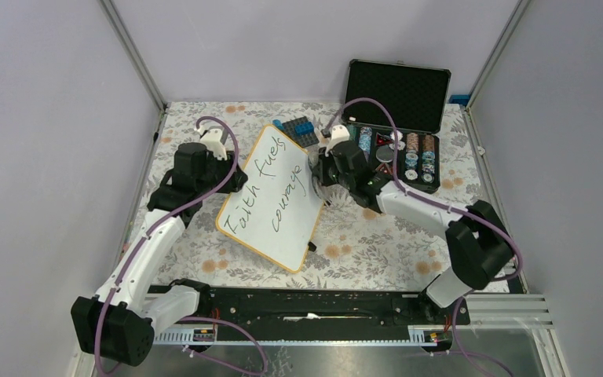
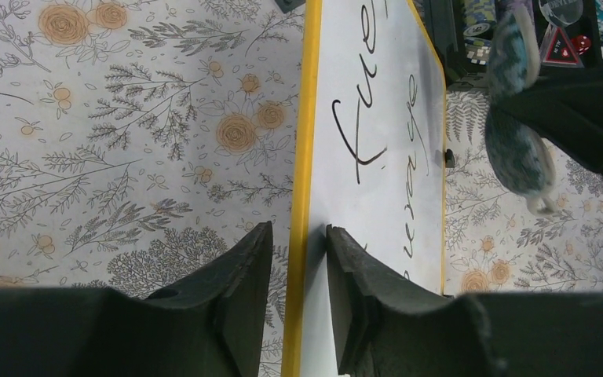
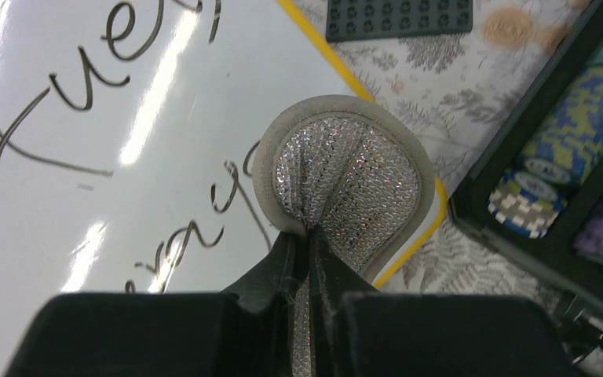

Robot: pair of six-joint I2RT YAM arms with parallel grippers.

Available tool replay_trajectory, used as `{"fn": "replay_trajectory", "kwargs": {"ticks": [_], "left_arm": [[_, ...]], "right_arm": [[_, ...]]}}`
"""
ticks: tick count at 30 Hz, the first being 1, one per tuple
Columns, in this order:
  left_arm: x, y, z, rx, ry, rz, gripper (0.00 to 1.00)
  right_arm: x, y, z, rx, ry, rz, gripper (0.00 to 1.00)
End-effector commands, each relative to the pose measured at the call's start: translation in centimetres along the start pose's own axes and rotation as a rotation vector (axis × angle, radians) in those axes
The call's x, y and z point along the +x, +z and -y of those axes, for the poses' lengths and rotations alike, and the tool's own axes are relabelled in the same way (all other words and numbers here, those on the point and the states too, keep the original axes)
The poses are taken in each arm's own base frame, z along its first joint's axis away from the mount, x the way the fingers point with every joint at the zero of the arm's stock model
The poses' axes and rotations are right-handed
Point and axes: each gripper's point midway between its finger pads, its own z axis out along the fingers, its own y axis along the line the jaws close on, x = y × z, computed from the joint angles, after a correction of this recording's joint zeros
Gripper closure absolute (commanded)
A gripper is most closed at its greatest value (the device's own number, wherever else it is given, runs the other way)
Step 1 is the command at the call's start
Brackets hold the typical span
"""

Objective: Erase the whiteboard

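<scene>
Between the left gripper's (image 2: 299, 236) spread fingers (image 2: 239, 290), its wrist view alone shows the whiteboard's (image 2: 377, 118) yellow rim, with gaps either side. The right gripper (image 3: 306, 245) pinches a sparkly pad (image 3: 345, 169) over the board's case-side edge. Overhead, the board sits beside the chip case (image 1: 408, 149), "Faith fuels courage" unerased.

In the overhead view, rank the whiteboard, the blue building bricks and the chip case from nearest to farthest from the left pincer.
1. The whiteboard: its left rim sits between the jaws of the left pincer.
2. The blue building bricks: behind the board's far corner.
3. The chip case: far right, at the back.
</scene>
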Motion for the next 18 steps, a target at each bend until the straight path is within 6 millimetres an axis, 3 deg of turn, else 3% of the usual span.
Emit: {"fn": "replay_trajectory", "kwargs": {"ticks": [1, 4, 9, 12, 18], "left_arm": [[-0.8, 0.3, 0.4, 0.029, 0.025, 0.041, 0.66], [-0.7, 0.4, 0.4, 0.035, 0.025, 0.038, 0.69], [-0.6, 0.6, 0.5, 0.039, 0.03, 0.032, 0.73], [-0.5, 0.7, 0.6, 0.05, 0.032, 0.028, 0.75], [-0.4, 1.0, 0.6, 0.053, 0.034, 0.019, 0.84]], "right_arm": [[-3.5, 2.2, 0.8, 0.05, -0.115, 0.066, 1.0], [-3.9, 3.6, 0.6, 0.044, -0.162, 0.064, 1.0], [-2.6, 5.5, 0.4, 0.026, -0.196, 0.016, 1.0], [-1.3, 6.0, -0.6, -0.031, -0.205, -0.013, 1.0], [-0.9, 6.4, -2.5, -0.081, -0.197, -0.019, 1.0]]}}
